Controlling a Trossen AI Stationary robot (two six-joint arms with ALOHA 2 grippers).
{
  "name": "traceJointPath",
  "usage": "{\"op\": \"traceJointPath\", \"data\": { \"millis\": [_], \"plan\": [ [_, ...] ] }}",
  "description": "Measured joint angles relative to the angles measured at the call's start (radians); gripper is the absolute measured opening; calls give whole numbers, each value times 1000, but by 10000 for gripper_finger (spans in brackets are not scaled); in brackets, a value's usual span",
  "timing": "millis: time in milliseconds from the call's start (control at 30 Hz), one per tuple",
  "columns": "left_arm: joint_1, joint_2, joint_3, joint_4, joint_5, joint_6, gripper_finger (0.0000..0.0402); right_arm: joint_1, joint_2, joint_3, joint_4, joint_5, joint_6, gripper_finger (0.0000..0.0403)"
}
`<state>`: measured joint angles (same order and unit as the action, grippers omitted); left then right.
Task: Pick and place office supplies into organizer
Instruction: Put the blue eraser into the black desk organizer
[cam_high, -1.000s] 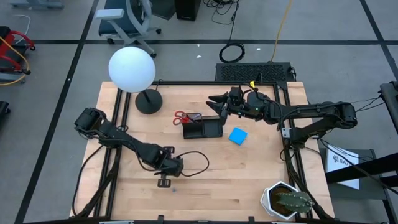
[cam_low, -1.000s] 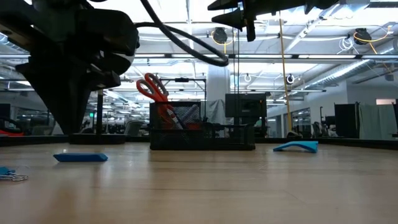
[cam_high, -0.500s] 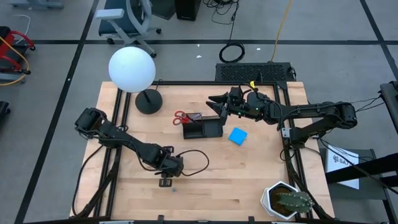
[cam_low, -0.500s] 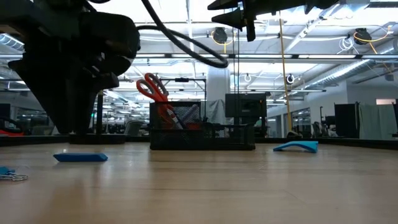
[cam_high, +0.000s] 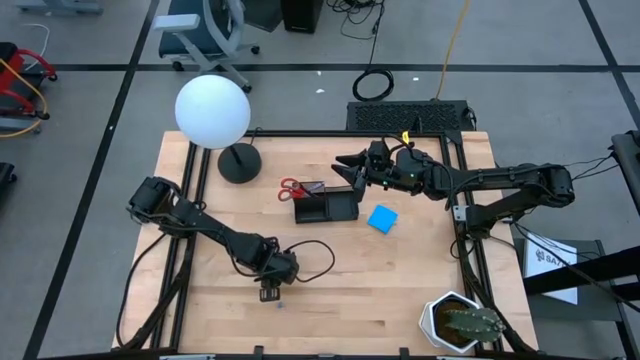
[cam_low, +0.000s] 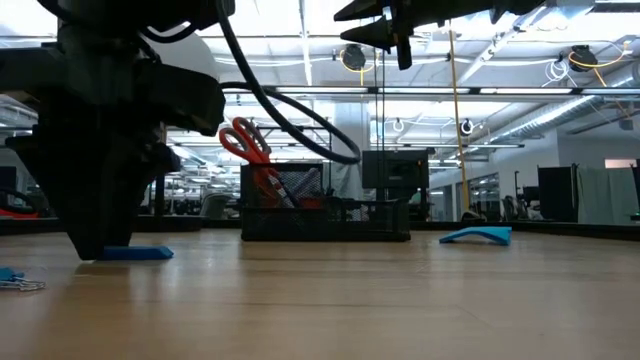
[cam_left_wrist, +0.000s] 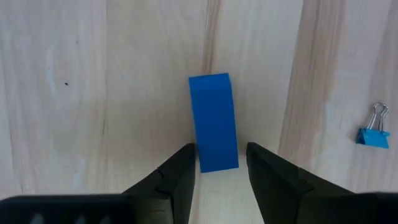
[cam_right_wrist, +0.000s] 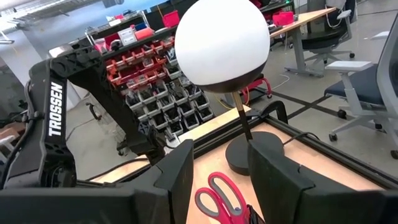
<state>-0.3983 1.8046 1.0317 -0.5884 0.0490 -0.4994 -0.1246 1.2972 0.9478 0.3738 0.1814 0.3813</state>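
Observation:
A small blue eraser-like piece (cam_left_wrist: 213, 121) lies flat on the wood near the table's front. My left gripper (cam_left_wrist: 219, 171) points down over it, open, with one finger on each side of the piece's near end; I cannot tell whether they touch it. In the low view the fingertips (cam_low: 95, 245) reach down to the piece (cam_low: 140, 253). The red-handled scissors (cam_high: 292, 187) stand in the black organizer (cam_high: 327, 205). A blue square pad (cam_high: 382, 218) lies to its right. My right gripper (cam_right_wrist: 221, 186) hangs level above the organizer, open and empty.
A lamp with a white globe (cam_high: 212, 112) and round black base (cam_high: 239, 162) stands at the far left. A potted cactus (cam_high: 462, 322) sits at the near right corner. A small blue binder clip (cam_left_wrist: 372, 134) lies close to the blue piece. A black cable (cam_high: 312, 262) loops beside my left gripper.
My left gripper has sunk toward the table, coming down around the near end of the small blue piece, and has rolled a little. The piece has stayed where it was.

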Motion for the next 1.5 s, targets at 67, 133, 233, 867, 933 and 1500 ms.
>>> {"op": "traceJointPath", "data": {
  "millis": [67,133,233,867,933,1500],
  "plan": [
    [7,0,0,0,3,16,150,0,0,0,-1,0,0,141],
    [11,-5,-1,-1,6,27,150,0,0,0,1,0,0,141],
    [15,-5,-1,-1,10,28,150,0,0,0,0,0,0,141],
    [17,-1,-1,62,-56,-25,150,0,0,0,-13,0,-3,141],
    [19,0,-1,75,-70,-19,150,0,0,0,-13,0,-3,141],
    [19,38,0,74,-56,-19,149,2,0,0,-13,-2,22,141]
  ]
}}
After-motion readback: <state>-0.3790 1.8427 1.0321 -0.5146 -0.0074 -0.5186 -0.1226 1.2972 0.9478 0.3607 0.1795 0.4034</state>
